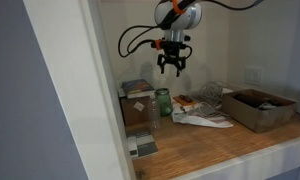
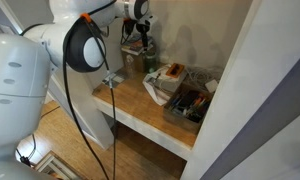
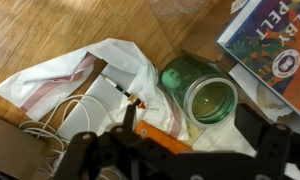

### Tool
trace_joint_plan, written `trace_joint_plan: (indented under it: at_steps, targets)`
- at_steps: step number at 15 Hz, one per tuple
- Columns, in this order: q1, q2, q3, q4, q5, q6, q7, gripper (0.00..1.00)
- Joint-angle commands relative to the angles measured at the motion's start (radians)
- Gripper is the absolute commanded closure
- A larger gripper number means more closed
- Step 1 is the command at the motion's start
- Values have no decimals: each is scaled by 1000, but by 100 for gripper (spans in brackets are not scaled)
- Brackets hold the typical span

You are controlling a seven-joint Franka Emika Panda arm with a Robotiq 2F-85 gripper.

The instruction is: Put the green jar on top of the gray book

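Wooden tabletop: pale planks set in a white-walled alcove, cluttered in both exterior views.
Green glass jar: upright on the tabletop, between a colourful-covered book and a crumpled white plastic bag.
Thin dark-gray book: flat near the front edge, apart from the jar, just beside the white wall panel.
Gripper: fingers spread, holding nothing, hanging above the jar.
Hard to make out: contents of the brown open box.
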Motion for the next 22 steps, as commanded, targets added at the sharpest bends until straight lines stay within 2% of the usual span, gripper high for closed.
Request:
trace_joint_plan:
  at_steps: [1, 4, 12, 20, 21, 22]
  targets:
    - [-2, 63, 2, 59, 8, 67, 9, 0]
    - [-6, 117, 10, 100, 17, 121, 7, 0]
    - [0, 262, 1, 228, 12, 157, 45, 0]
    - [-4, 353, 0, 297, 13, 168, 118, 0]
    - [-4, 360, -1, 303, 12, 168, 123, 10]
    - [-4, 366, 1, 309, 12, 166, 126, 26]
